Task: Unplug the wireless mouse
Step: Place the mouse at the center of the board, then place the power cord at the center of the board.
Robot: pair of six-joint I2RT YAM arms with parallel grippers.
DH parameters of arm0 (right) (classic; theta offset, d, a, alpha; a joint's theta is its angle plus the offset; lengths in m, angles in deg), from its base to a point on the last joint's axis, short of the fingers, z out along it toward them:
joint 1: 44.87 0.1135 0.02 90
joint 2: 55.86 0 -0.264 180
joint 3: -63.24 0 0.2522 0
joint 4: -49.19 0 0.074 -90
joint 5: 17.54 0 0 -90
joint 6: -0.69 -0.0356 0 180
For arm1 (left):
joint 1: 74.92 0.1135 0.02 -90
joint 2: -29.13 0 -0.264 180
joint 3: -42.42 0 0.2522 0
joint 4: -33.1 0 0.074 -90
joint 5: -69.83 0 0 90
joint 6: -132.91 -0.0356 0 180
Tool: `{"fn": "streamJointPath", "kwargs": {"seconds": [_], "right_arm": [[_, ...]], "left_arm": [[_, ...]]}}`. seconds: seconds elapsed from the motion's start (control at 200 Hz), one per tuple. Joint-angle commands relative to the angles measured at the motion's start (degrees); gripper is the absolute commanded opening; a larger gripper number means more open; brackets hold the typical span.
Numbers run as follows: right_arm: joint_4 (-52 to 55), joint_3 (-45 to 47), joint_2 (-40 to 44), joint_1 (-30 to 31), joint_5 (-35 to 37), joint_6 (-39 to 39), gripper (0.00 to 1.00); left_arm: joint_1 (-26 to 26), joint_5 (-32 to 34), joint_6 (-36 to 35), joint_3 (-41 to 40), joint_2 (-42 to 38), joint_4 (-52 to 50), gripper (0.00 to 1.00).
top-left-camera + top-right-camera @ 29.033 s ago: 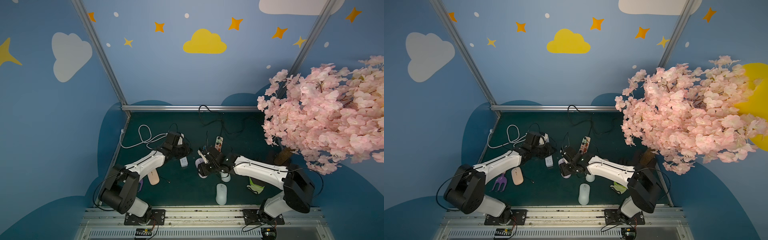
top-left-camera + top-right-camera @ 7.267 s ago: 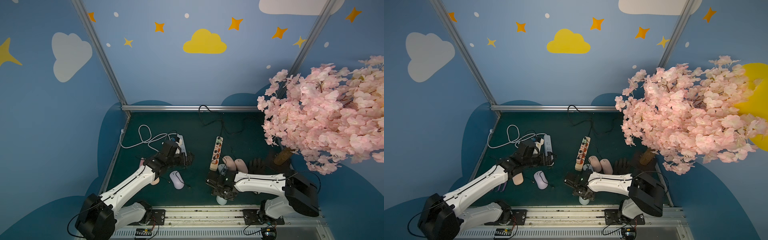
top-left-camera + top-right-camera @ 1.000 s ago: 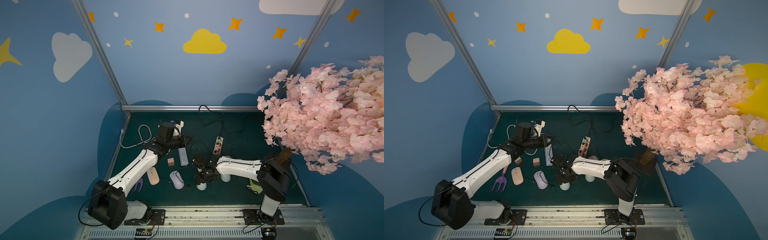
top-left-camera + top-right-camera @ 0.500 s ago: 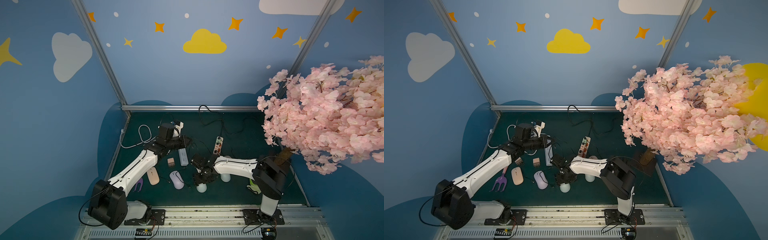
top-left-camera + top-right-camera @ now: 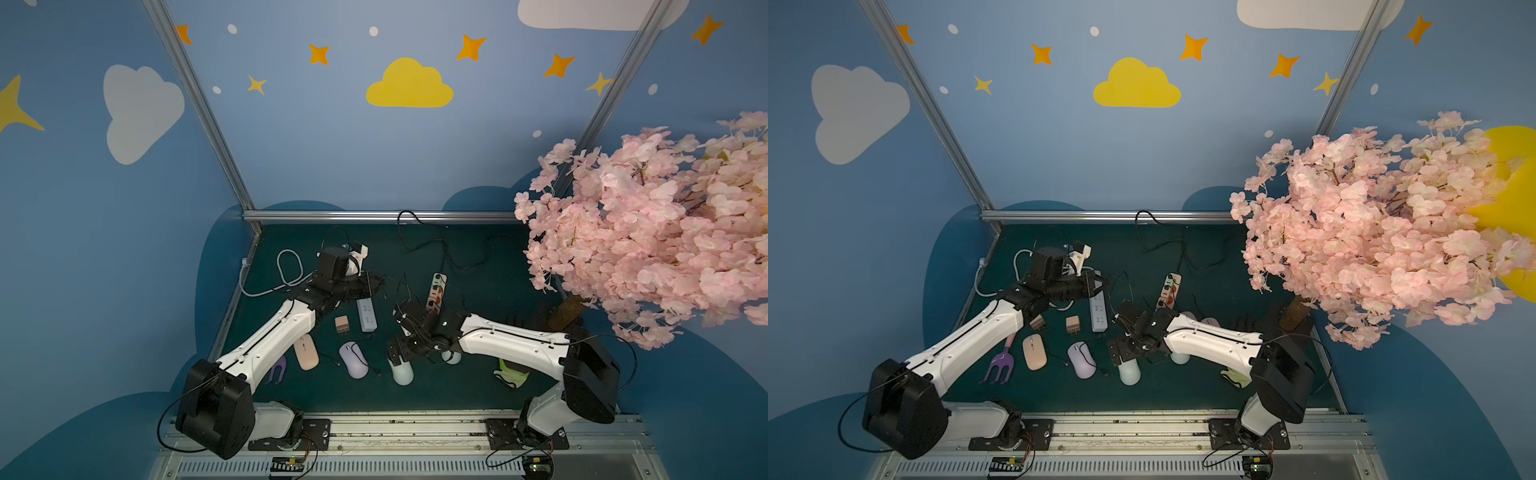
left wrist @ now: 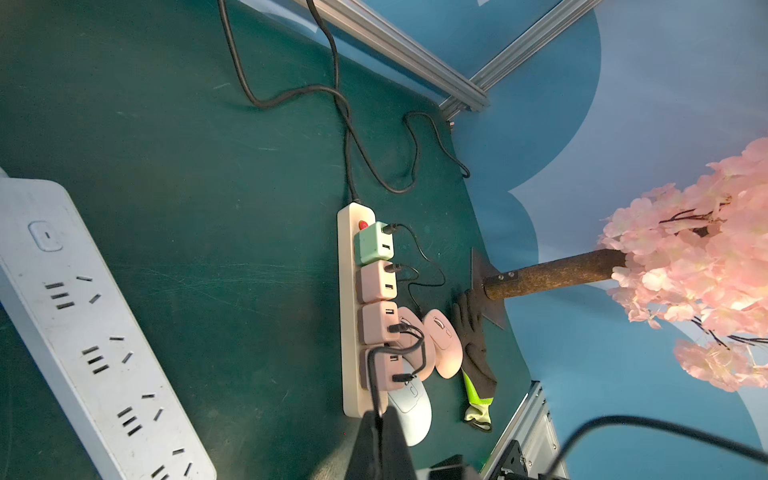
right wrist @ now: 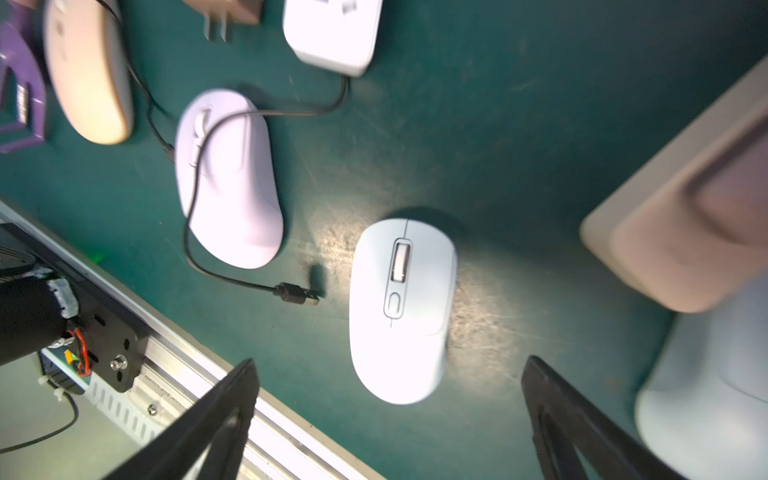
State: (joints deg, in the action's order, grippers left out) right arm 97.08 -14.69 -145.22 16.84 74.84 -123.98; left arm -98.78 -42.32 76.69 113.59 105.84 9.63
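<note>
The wireless mouse (image 7: 401, 307), pale blue-white, lies flat on the green mat (image 5: 478, 390) near the front in both top views (image 5: 402, 371) (image 5: 1128, 371). No cable shows in it. My right gripper (image 7: 390, 360) hovers just over its rear, open wide, fingers on either side and apart from it; the top views show it too (image 5: 398, 352) (image 5: 1121, 351). Farther back, my left gripper (image 6: 380, 415) is shut on a thin black cable (image 6: 372, 374) and holds it off the mat (image 5: 376, 284). The cable's loose connector (image 6: 401, 378) dangles free.
A beige power strip (image 6: 349, 332) carries several chargers, with pink mice beside it. A white power strip (image 5: 366, 316), a pink charger (image 5: 342, 324), a lilac mouse (image 7: 226, 178), a pink mouse (image 5: 306, 352), a purple fork (image 5: 277, 370), a glove (image 5: 513, 372) and a blossom tree (image 5: 644, 232) surround the work area.
My right gripper's jaws have spread wide and let go of the mouse, which stays on the mat. The left arm keeps holding the cable in place.
</note>
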Motion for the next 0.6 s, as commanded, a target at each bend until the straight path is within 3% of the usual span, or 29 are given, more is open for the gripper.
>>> {"fn": "streamJointPath", "kwargs": {"seconds": [0.0, 0.125, 0.265, 0.38, 0.471, 0.591], "right_arm": [[3.0, 1.65, 3.5, -0.28, 6.85, 1.15, 0.98], [5.57, 4.27, 9.95, -0.37, 17.31, -6.13, 0.98], [5.77, 7.33, 16.03, -1.55, 25.87, -8.48, 0.92], [6.44, 8.95, 19.4, -4.31, 26.54, -12.68, 0.92], [7.91, 9.14, 20.9, -7.41, 24.8, -18.48, 0.98], [6.43, 8.31, 21.49, -10.38, 17.57, -14.19, 0.99]], "left_arm": [[-0.82, 0.31, -1.51, -0.48, -0.37, -0.74, 0.04], [-2.17, 0.91, -2.05, -0.72, -0.2, -1.16, 0.04], [-4.57, 1.5, -2.1, -1.77, -0.24, -1.05, 0.04], [-6.17, 1.88, -1.34, -4.06, -0.59, -0.16, 0.04], [-7.13, 1.64, -0.95, -5.59, -0.84, -0.04, 0.04], [-9.24, 1.63, -1.11, -7.73, -1.79, -0.11, 0.04]]}}
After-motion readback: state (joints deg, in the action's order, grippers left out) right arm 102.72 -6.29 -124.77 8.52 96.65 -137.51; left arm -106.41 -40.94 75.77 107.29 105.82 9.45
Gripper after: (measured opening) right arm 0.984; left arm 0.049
